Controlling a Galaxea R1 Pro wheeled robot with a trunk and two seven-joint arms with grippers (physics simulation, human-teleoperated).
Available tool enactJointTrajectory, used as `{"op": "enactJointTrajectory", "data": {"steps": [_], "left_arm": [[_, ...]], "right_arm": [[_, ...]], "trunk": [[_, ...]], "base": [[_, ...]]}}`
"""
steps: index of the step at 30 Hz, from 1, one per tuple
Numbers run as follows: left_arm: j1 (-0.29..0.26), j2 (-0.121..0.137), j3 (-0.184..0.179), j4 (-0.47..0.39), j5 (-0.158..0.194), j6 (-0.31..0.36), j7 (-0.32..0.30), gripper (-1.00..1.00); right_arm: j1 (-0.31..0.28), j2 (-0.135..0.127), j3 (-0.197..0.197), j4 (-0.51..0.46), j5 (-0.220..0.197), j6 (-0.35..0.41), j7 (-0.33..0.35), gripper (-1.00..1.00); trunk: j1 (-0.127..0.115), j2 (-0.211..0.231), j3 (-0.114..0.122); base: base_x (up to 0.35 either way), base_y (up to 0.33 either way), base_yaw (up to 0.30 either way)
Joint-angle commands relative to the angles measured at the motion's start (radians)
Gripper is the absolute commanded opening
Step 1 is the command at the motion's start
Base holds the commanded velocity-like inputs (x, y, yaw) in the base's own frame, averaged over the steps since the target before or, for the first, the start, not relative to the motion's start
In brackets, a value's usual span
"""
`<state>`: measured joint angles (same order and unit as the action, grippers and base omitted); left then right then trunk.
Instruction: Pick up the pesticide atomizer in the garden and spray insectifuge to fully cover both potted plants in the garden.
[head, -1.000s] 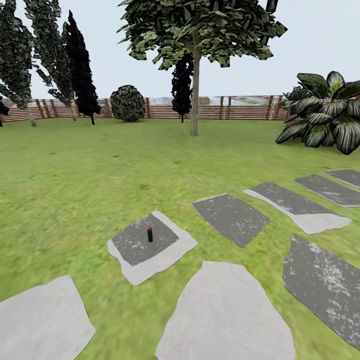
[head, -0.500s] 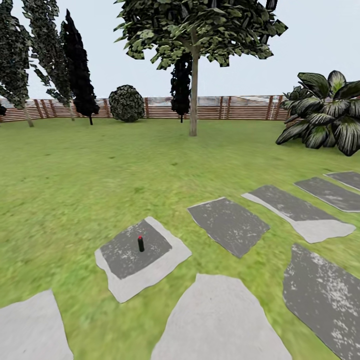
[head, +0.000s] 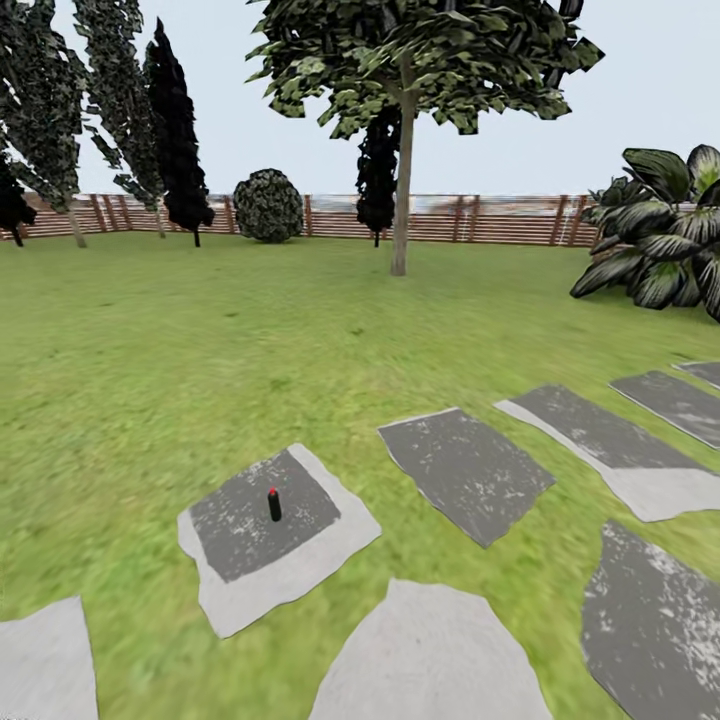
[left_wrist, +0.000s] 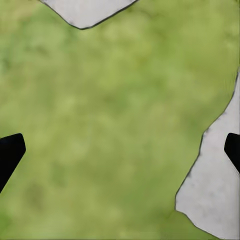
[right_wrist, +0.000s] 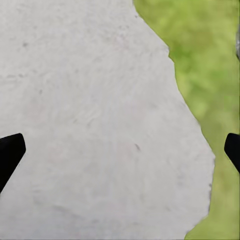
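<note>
On the near-left stepping stone, the slim dark pesticide atomizer (head: 274, 504) with its red top stands upright, alone on the dark middle of the grey slab (head: 300, 560).

Green lawn (head: 200, 350) surrounds that stone, with more grey stepping stones running off to the right, a leafy tree (head: 403, 150) beyond, a brown slatted wooden fence (head: 500, 225) at the far edge and a big dark broad-leaved bush (head: 670, 235) at far right. From the left wrist, the left gripper (left_wrist: 120, 150) points down at grass between two pale stones, its black fingertips (left_wrist: 10, 152) spread wide with nothing between them. From the right wrist, the right gripper (right_wrist: 120, 150) hangs over a pale grey stone (right_wrist: 90, 125) edged by grass, its fingertips (right_wrist: 10, 152) equally wide and empty.
</note>
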<state>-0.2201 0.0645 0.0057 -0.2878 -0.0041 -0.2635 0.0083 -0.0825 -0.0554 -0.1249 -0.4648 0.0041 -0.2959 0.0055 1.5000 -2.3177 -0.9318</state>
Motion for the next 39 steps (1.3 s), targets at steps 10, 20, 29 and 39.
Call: {"op": "enactJointTrajectory", "data": {"steps": [10, 20, 29, 39], "left_arm": [[-0.001, 0.0, 0.001, 0.001, 0.0, -0.003, 0.001, 1.0], [-0.001, 0.0, 0.002, 0.001, 0.0, -0.003, 0.001, 1.0], [-0.001, 0.0, 0.002, 0.001, 0.0, -0.003, 0.001, 1.0], [-0.001, 0.0, 0.002, 0.001, 0.0, -0.003, 0.001, 1.0]], "right_arm": [[0.0, 0.0, -0.002, 0.002, 0.0, -0.003, 0.001, 1.0], [0.0, 0.0, -0.002, 0.002, 0.0, -0.003, 0.001, 1.0], [0.0, 0.0, -0.002, 0.002, 0.0, -0.004, 0.001, 1.0], [0.0, 0.0, -0.002, 0.002, 0.002, -0.005, -0.001, 1.0]], "trunk": [[0.0, 0.0, -0.001], [0.0, 0.0, -0.001], [0.0, 0.0, -0.001], [0.0, 0.0, -0.001]], "base": [[0.278, -0.167, 0.273], [0.278, -0.167, 0.254], [0.278, -0.167, 0.029], [0.277, -0.168, 0.0]]}}
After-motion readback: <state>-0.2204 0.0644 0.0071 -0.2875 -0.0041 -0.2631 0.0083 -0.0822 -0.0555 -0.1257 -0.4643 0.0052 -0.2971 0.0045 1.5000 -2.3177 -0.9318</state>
